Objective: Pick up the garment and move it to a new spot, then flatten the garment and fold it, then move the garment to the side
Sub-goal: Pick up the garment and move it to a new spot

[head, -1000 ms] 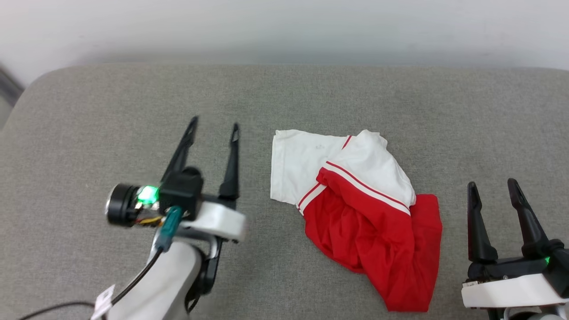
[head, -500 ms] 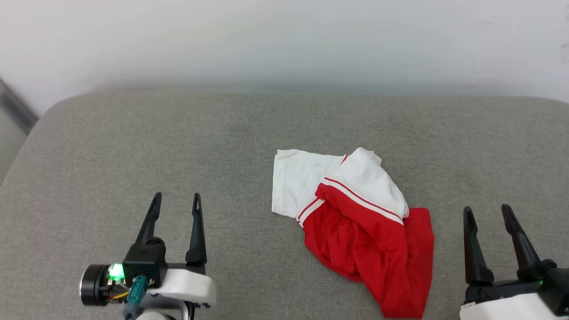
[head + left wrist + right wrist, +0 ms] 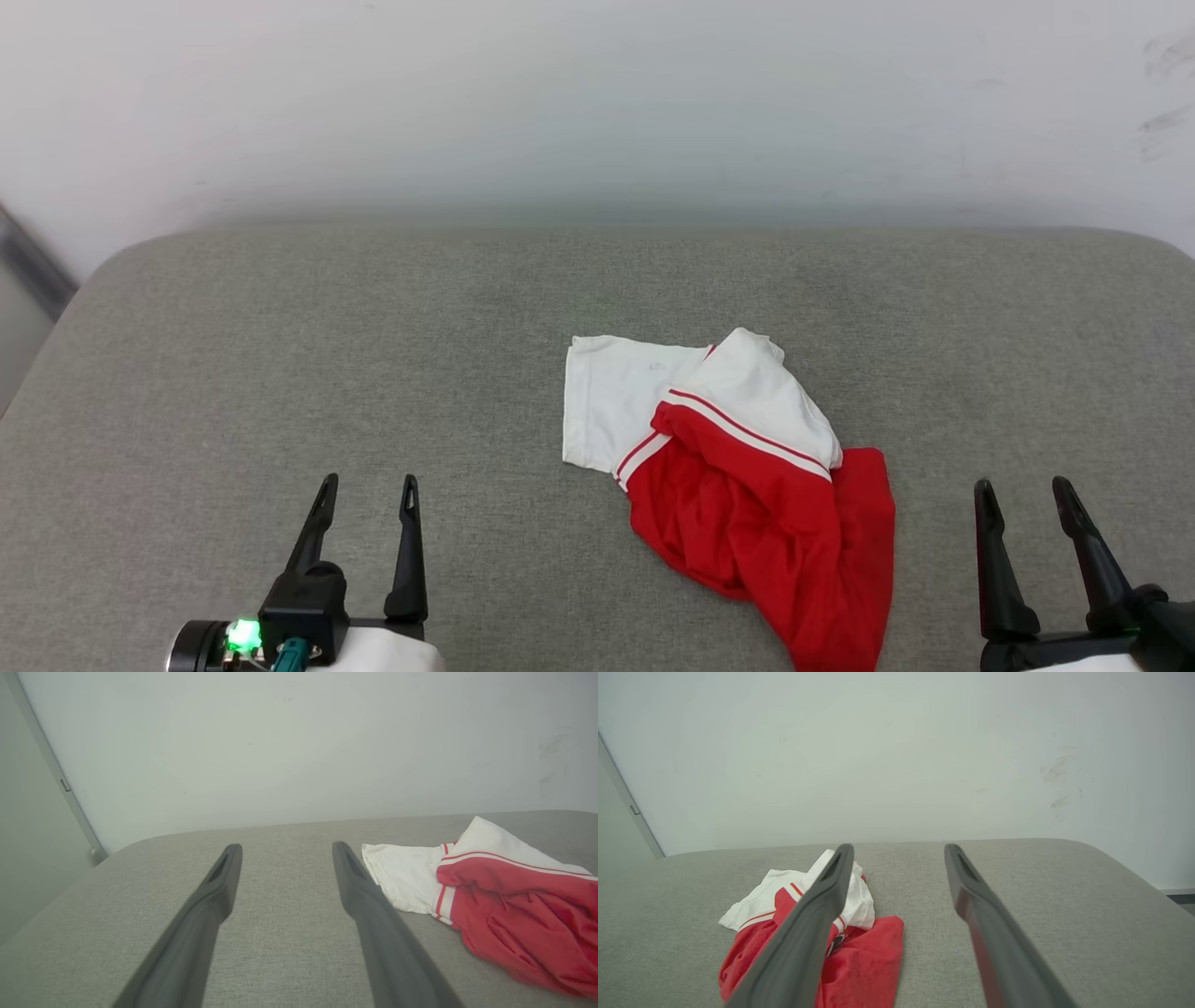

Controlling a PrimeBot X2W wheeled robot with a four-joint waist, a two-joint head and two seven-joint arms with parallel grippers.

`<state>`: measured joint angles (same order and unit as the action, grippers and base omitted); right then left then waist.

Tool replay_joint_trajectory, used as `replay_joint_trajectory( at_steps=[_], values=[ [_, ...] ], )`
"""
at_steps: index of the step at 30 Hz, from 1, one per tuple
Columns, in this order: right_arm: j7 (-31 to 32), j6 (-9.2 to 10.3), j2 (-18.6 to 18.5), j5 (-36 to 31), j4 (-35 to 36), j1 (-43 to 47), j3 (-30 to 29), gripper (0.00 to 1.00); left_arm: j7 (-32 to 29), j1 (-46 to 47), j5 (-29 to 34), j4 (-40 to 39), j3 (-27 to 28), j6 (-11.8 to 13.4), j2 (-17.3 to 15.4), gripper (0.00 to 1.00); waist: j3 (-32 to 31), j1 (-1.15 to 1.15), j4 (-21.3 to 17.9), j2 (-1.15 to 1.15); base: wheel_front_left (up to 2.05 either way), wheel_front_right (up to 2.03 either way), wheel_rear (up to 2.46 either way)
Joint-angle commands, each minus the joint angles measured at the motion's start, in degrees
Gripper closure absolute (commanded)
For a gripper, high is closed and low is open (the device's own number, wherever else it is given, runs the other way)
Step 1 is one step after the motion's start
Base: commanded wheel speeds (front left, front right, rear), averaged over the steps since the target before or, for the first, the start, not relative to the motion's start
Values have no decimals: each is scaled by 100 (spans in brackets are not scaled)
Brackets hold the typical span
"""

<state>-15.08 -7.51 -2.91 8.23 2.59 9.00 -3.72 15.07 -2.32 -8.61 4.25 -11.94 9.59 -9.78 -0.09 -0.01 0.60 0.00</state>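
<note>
The garment (image 3: 738,485) lies crumpled on the grey cushion, red body toward me, white sleeves with red striped trim at the far side. It shows at the right in the left wrist view (image 3: 504,900) and at the lower left in the right wrist view (image 3: 859,961). My left gripper (image 3: 366,487) stands open at the lower left, well left of the garment, with nothing between its fingers. My right gripper (image 3: 1025,491) stands open at the lower right, just right of the garment's red edge, also empty.
The grey cushion (image 3: 280,355) has rounded far corners and ends at a white wall (image 3: 597,112). A grey door frame (image 3: 51,770) runs down at the far left. Bare fabric lies left of the garment and beyond it.
My left gripper has drawn back from mid-cushion to the lower left, still open. The head camera has tilted up, so more wall shows. The garment lies as before.
</note>
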Motion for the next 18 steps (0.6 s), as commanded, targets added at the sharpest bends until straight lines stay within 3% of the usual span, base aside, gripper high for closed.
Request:
replay_joint_trajectory(
  at_steps=[1,18],
  values=[
    [-14,4,5,33,-5,81,-4,0,14,-80,65,12,82,-55,51,0,-15,1,-5,0,0,0,0],
    [-14,4,5,59,-8,134,21,0,15,-207,395,112,504,-455,375,0,-23,1,-17,0,0,0,0]
  ],
)
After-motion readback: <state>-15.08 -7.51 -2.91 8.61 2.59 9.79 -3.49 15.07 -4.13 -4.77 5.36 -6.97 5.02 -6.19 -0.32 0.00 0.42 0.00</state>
